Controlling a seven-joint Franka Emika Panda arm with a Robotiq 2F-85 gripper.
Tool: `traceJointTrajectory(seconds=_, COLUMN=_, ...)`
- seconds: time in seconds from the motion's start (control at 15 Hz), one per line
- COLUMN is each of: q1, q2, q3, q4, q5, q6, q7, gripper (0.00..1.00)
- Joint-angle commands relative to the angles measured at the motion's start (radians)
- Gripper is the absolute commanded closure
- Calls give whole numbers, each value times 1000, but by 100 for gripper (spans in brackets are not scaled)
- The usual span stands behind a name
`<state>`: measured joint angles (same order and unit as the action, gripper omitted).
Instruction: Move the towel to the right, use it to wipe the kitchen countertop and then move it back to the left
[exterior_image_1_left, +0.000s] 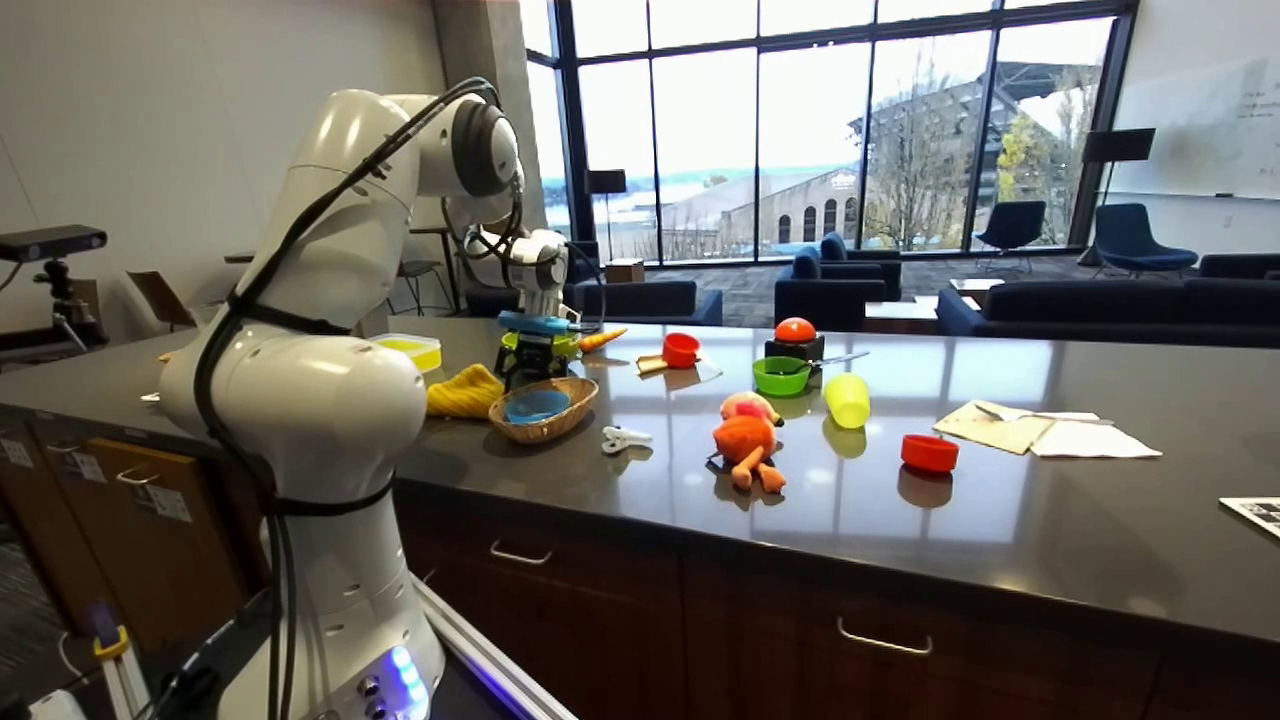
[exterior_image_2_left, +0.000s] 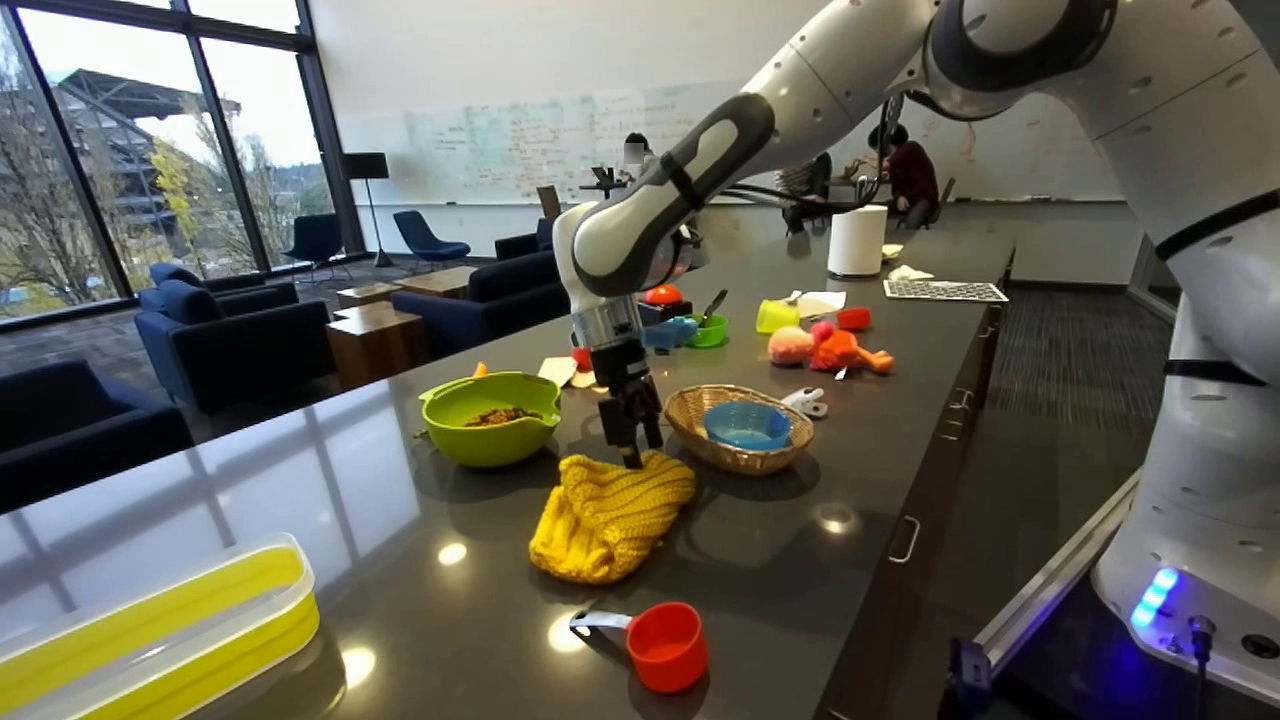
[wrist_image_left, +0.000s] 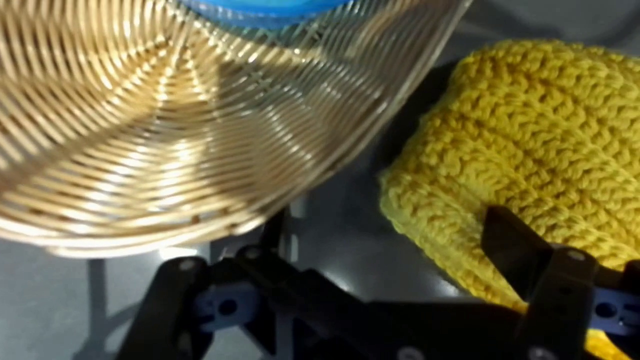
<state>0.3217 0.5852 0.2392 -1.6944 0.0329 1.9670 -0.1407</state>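
Observation:
The towel is a yellow knitted cloth lying bunched on the dark countertop; it shows in both exterior views and at the right of the wrist view. My gripper points down at the towel's edge, between the towel and a wicker basket. In the wrist view the gripper is open, its fingers wide apart. One finger is over the towel; the other is by the basket rim. Bare countertop and the towel's edge show between them. Whether the fingertip touches the towel is unclear. The gripper is partly hidden by the basket.
The wicker basket holds a blue bowl, close beside the gripper. A green bowl stands on the gripper's opposite side. A red measuring cup and yellow container lie nearby. An orange plush toy and green bowl stand further along.

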Motion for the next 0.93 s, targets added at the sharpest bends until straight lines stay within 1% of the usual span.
traceJointTrajectory(seconds=0.0, q1=4, q2=21, q3=25, q4=30, q5=40, q6=-102, q7=34, gripper=0)
traceJointTrajectory(seconds=0.2, q1=31, q2=15, q3=43, q4=-11, q5=42, q6=-195, q7=45, gripper=0)
traceJointTrajectory(seconds=0.33, q1=51, q2=34, q3=47, q4=-11, q5=36, q6=-260, q7=58, gripper=0)
traceJointTrajectory(seconds=0.47, q1=71, q2=51, q3=43, q4=-8, q5=26, q6=-301, q7=76, gripper=0)
traceJointTrajectory(seconds=0.53, q1=78, q2=56, q3=42, q4=-4, q5=23, q6=-311, q7=82, gripper=25)
traceJointTrajectory(seconds=0.6, q1=82, q2=59, q3=42, q4=0, q5=19, q6=-325, q7=84, gripper=26)
traceJointTrajectory(seconds=0.73, q1=82, q2=63, q3=43, q4=9, q5=23, q6=-337, q7=85, gripper=34)
traceJointTrajectory(seconds=0.8, q1=80, q2=64, q3=43, q4=14, q5=25, q6=-345, q7=83, gripper=40)
traceJointTrajectory(seconds=0.87, q1=79, q2=64, q3=43, q4=16, q5=26, q6=-352, q7=81, gripper=48)
